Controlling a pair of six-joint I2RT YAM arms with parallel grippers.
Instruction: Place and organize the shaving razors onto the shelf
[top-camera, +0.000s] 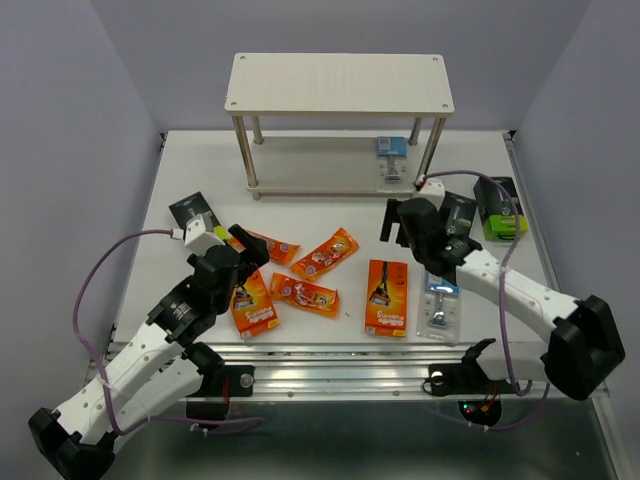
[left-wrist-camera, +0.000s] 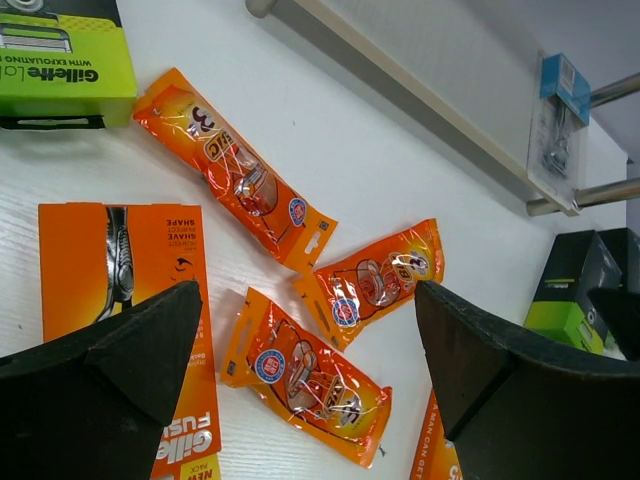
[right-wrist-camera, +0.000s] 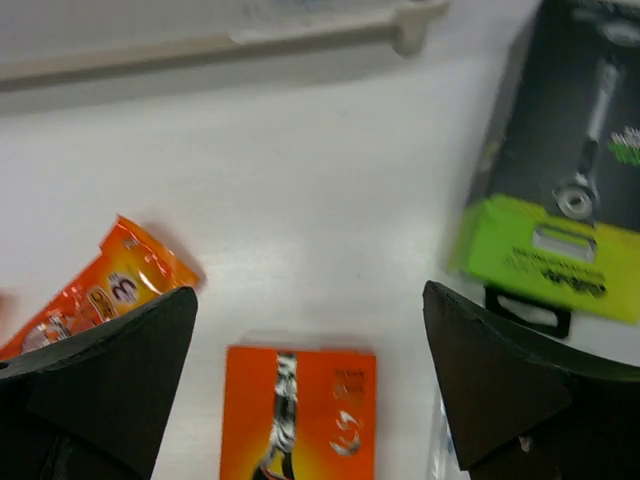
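The shelf on my screen is a low two-tier rack, pale boards on four thin silver legs, standing at the far side of the table. I count ten razor packs.

Two are clear-blue blister packs. One shelved blister pack sits at the right end of the lower board, and one loose blister pack lies on the table, partly under the right arm.

Three orange foil packets lie scattered mid-table, each printed with a big "3". There are two flat orange boxes, one near the left arm and one at centre. The left wrist view shows "SHAVE" and "SHAPE" on the left one.

Of the three black-and-lime boxes, one left box reads "Gillette" on its lime band. The other two lie together at the right edge.

The left gripper hangs wide open over the foil packets, gripping nothing. The right gripper is equally wide and empty above the centre orange box.
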